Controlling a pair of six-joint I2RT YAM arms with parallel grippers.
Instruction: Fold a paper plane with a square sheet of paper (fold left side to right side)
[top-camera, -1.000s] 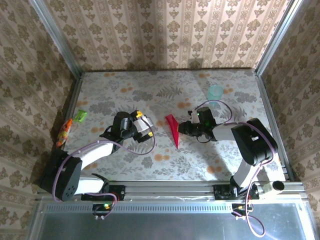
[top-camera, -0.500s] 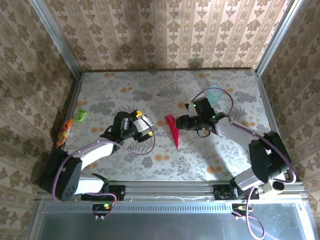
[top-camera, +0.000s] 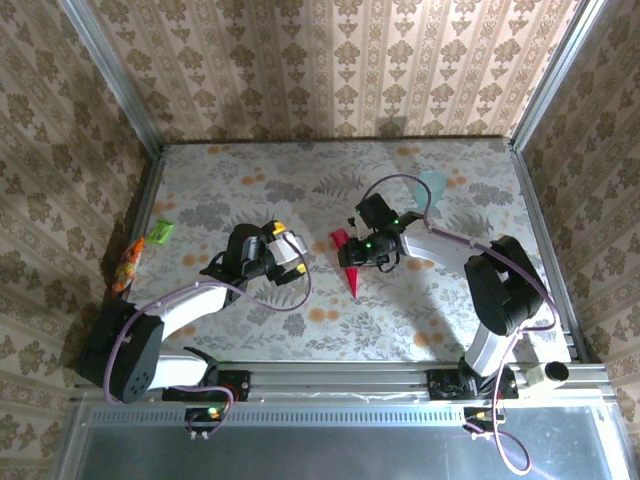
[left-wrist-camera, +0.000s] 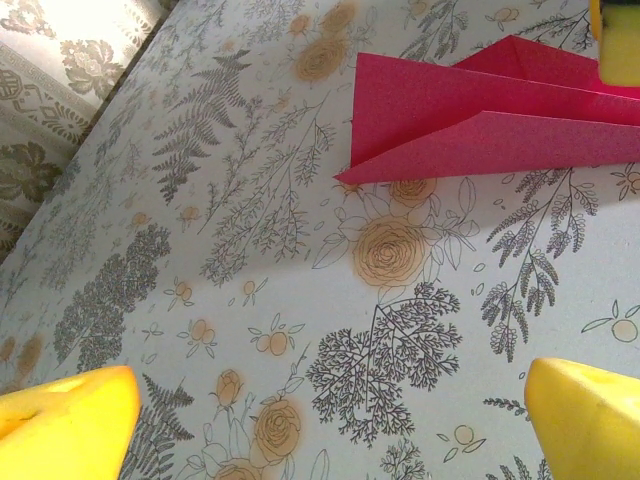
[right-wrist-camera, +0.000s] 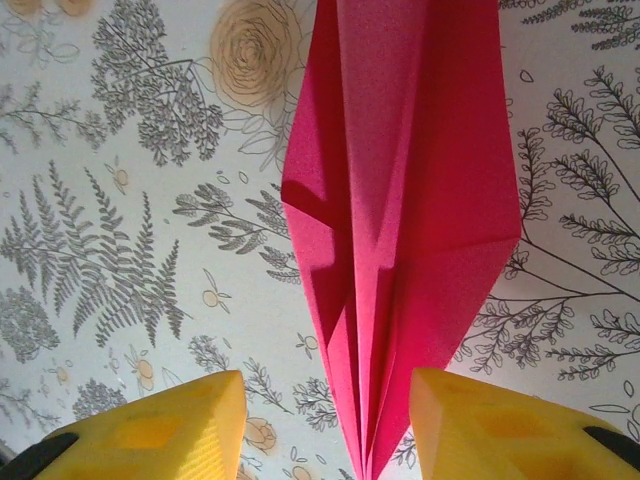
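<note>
The square sheet of paper lies on the flowered table folded into a narrow magenta-red paper plane (top-camera: 349, 264), its point toward the near edge. My right gripper (top-camera: 352, 256) hovers over it, open. In the right wrist view the plane (right-wrist-camera: 400, 190) runs up between the two yellow fingers (right-wrist-camera: 150, 430), its folded layers standing slightly apart, and the jaws are not clamped on it. My left gripper (top-camera: 290, 252) is held open above the table left of the plane. In the left wrist view the plane (left-wrist-camera: 470, 120) lies ahead, beyond the gripper (left-wrist-camera: 330, 420).
A pale teal cup (top-camera: 432, 183) stands at the back right, behind the right arm. A green packet (top-camera: 163, 231) and an orange packet (top-camera: 128, 262) lie at the table's left edge. Patterned walls enclose the table on three sides.
The right gripper rose a little and turned at the plane, and its jaws widened. The left arm and the plane stayed put.
</note>
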